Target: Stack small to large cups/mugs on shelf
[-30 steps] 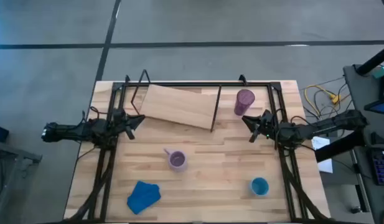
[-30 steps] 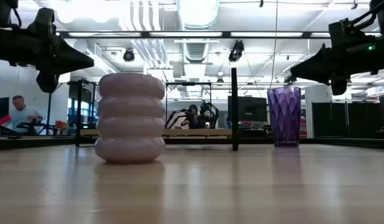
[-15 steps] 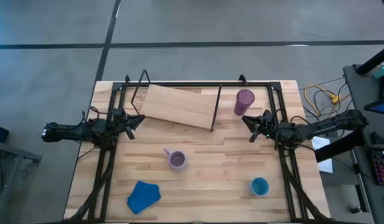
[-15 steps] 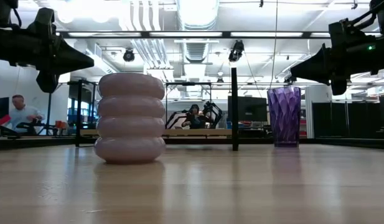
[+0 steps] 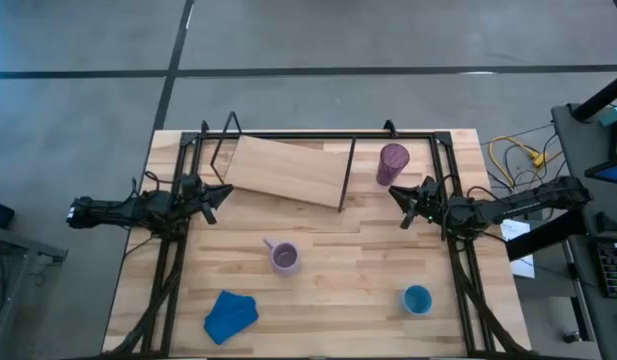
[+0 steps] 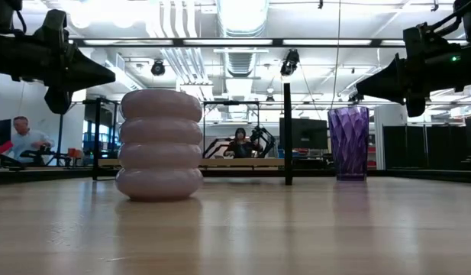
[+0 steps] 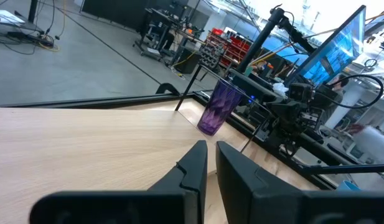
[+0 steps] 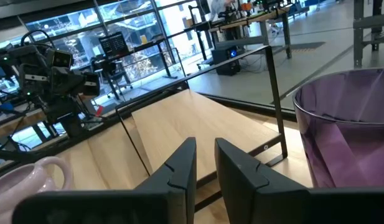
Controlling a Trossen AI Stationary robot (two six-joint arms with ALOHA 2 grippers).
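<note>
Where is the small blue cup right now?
In the high view the small blue cup stands on the table's near right part, well apart from the lavender mug and nearer the right gripper than the left.

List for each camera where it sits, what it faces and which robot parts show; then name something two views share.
High: overhead, straight down on shelf, left gripper, right gripper.
Low: table height, level; lavender mug, both arms above.
Left wrist: past its own fingers to the tumbler.
Right wrist: past its own fingers over the shelf.
Shared: the tumbler, in all four views.
</note>
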